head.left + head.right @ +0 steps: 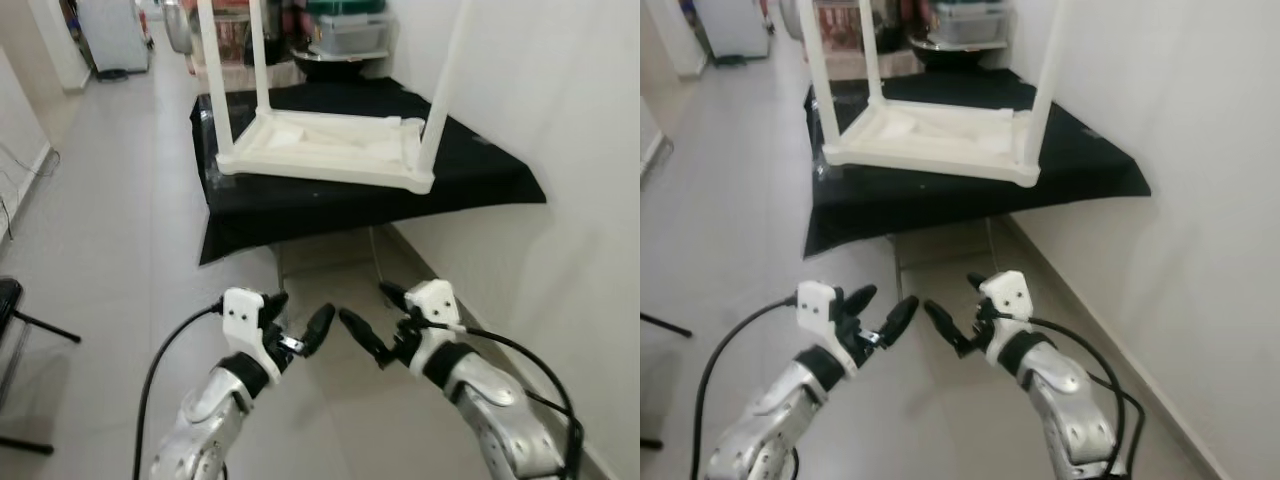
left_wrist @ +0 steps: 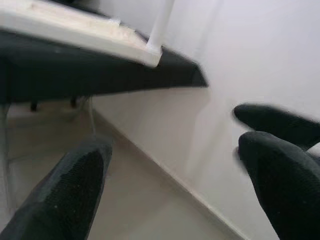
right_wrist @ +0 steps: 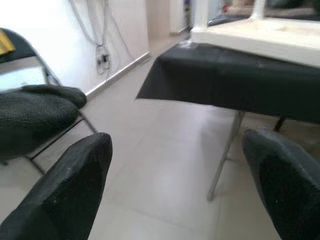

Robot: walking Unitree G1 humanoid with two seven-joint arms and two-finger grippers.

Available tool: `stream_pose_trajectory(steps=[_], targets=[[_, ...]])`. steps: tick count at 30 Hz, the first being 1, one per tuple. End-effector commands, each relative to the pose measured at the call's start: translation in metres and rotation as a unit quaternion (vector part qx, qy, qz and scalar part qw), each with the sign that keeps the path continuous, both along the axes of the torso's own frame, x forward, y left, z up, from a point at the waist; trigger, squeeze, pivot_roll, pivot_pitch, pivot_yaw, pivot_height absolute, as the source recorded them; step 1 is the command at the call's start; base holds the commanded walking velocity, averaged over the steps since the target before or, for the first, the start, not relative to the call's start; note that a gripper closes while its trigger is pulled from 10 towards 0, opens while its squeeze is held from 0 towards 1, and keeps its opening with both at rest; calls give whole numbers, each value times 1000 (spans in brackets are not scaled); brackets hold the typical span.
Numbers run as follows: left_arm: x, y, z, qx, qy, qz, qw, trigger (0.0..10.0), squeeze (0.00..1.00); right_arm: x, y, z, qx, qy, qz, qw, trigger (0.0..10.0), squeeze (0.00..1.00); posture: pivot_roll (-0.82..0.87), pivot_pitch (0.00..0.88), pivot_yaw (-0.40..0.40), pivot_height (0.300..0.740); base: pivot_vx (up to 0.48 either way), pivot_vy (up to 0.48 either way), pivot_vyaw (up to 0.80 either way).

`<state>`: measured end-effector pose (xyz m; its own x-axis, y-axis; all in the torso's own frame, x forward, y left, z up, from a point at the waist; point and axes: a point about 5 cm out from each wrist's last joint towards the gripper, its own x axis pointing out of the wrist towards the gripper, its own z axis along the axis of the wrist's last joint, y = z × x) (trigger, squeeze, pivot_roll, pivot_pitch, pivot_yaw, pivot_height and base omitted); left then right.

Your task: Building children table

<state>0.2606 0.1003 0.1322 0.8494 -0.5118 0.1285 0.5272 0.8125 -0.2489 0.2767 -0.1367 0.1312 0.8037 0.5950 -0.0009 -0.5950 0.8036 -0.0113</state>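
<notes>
Grippers sit low in front of you over the tiled floor [image 1: 100,200], both empty. Your left gripper [image 1: 297,322] has its fingers spread apart, pointing inward toward the right one. Your right gripper [image 1: 377,318] is spread too, tips facing the left, near but not touching. Ahead, the white children table [image 1: 330,145] lies upside down, legs up, on a black-draped table [image 1: 380,205] beside the wall [image 1: 560,120].

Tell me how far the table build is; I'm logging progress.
Done: the white table lies upside down on the black-covered stand, three legs standing up. In hand: nothing; left gripper and right gripper hover open, short of it. Left: any further assembly.
</notes>
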Motion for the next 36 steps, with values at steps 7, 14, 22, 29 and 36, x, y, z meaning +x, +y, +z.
stream_pose_trajectory(steps=[7,14,22,29,36], targets=[[7,26,1,-11,14,116,993,10000,0,12,-25,4,-6,-15,-125,992,10000,0,20,68,-49,740,0,-63,0],[-9,62,-27,56,80,242,965,10000,0,6,-55,-7,-28,4,-265,964,10000,0,24,63,-48,740,0,0,0],[-15,55,-30,69,67,222,970,10000,0,-2,-45,-16,-62,-8,-224,973,10000,0,28,34,-39,740,230,0,180],[-13,57,-31,78,70,226,968,10000,0,0,-40,-16,-49,-8,-210,976,10000,0,39,25,-35,740,480,0,397],[-12,57,-29,84,62,219,970,10000,0,-1,-39,-17,-45,-4,-211,977,10000,0,36,36,-30,740,480,0,320]])
